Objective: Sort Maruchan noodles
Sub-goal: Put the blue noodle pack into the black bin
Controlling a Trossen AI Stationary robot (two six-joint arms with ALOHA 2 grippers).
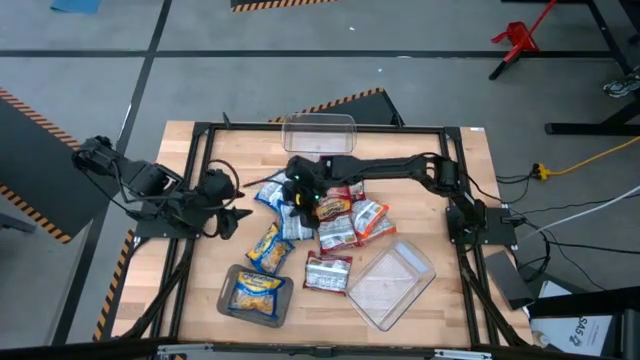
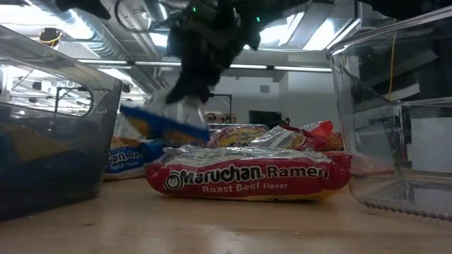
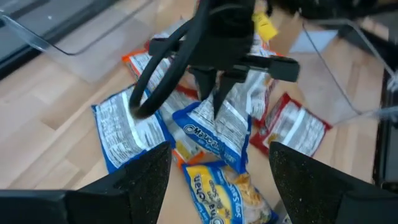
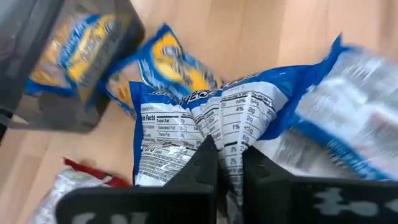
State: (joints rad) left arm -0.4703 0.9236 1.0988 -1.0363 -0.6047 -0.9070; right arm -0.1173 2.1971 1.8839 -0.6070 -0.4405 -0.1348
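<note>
R gripper [image 3: 214, 99] is pinching a blue packet [image 3: 217, 127] off the pile w/ jaws closed; next lifting it toward grey tray [image 1: 226, 298]; L gripper [image 1: 235, 215] waiting wide open.

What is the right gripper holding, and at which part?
The right gripper is shut on a blue-edged Maruchan ramen packet, pinching the middle of its printed back side. The left gripper is open and holds nothing.

Beyond the left gripper's [image 3: 214, 171] own spread fingers, the right gripper [image 3: 216, 99] pinches a blue-and-white Maruchan packet [image 3: 214, 127] between its closed jaws, above scattered packets.
</note>
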